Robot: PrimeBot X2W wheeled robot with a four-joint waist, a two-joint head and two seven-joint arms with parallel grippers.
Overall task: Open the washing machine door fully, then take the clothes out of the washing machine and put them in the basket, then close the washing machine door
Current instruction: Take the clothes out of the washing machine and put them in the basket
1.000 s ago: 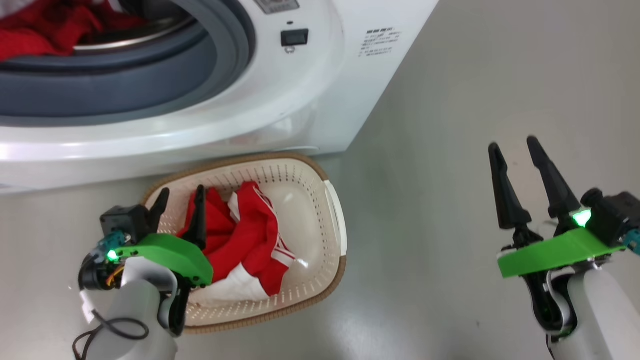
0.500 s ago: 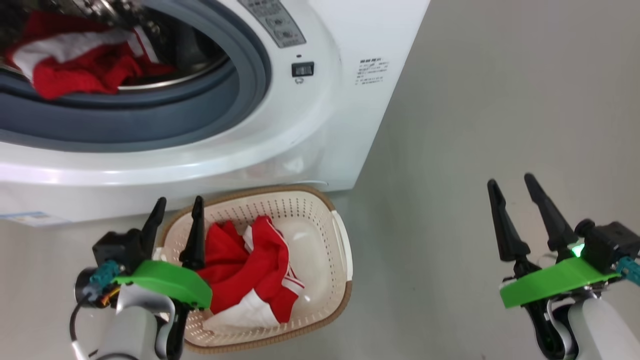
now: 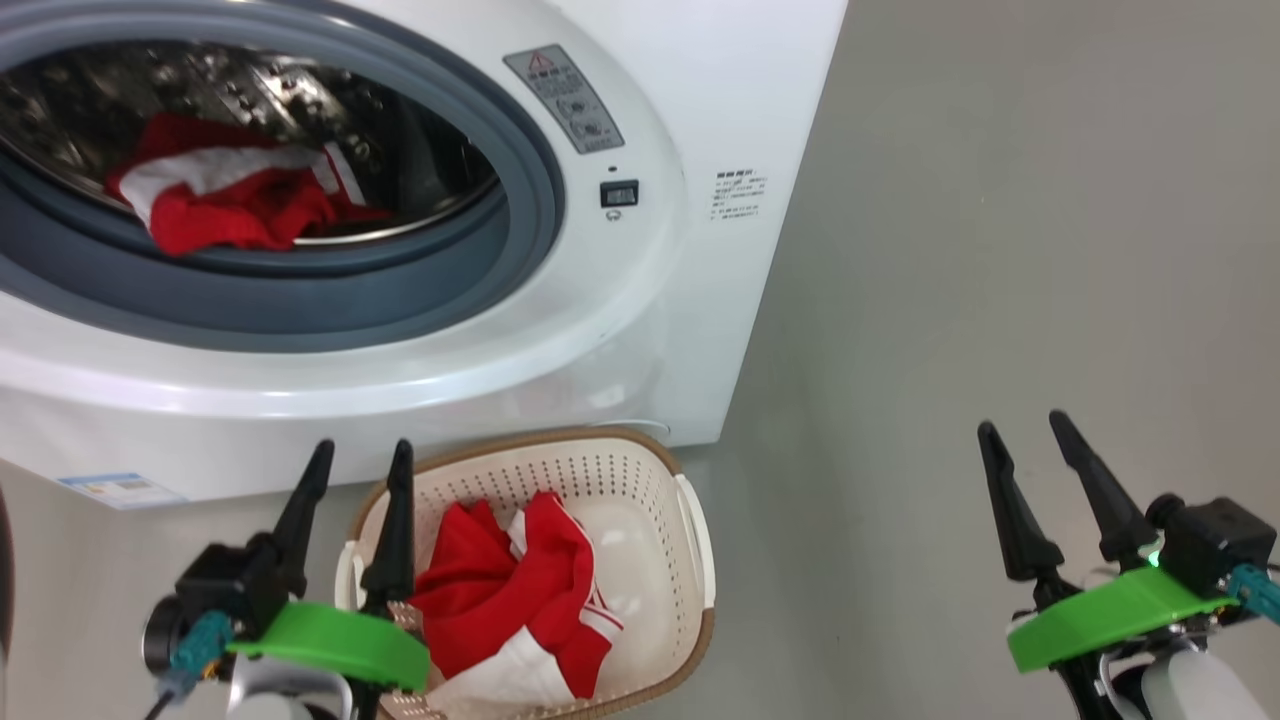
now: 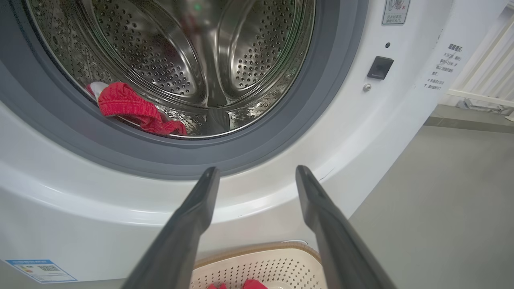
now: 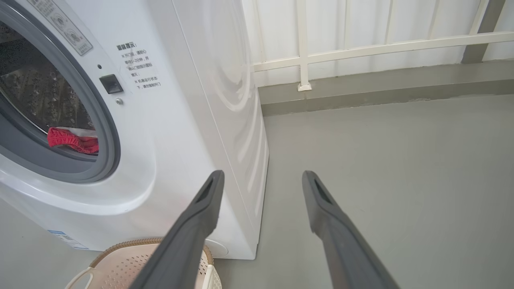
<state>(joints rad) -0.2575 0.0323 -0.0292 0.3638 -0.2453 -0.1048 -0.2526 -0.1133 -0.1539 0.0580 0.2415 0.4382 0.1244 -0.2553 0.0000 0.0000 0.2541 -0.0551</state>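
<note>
Mid-unload at the washing machine (image 3: pixel 640 330): a red-and-white garment (image 3: pixel 225 205) lies low in the steel drum (image 4: pixel 180 60), bunched toward the left and just behind the grey rubber ring (image 3: pixel 300 300). A second garment (image 3: pixel 510 590) is heaped in the cream basket (image 3: pixel 560 445), which stands on the floor (image 3: pixel 950 300) close against the machine's front and below the drum mouth. The left tool (image 3: pixel 363 447) hovers over the basket's left rim, released and carrying nothing, its fingers pointing up at the opening. The right tool (image 3: pixel 1023 422) waits well off to the side over bare floor, likewise spread and empty.

With one piece to fetch and the door to be shut afterwards, the task looks a little past halfway. The danger lies at the lip. The cloth sits so near the rubber ring that a reach aimed slightly low could pinch the ring's fold along with the fabric, or scrape the perforated steel. A shallow hold on one loose edge could let the garment slide free on the way out and land on the floor beside the basket. The basket is also light and right under the arm's path, so a low swing could nudge it away.
</note>
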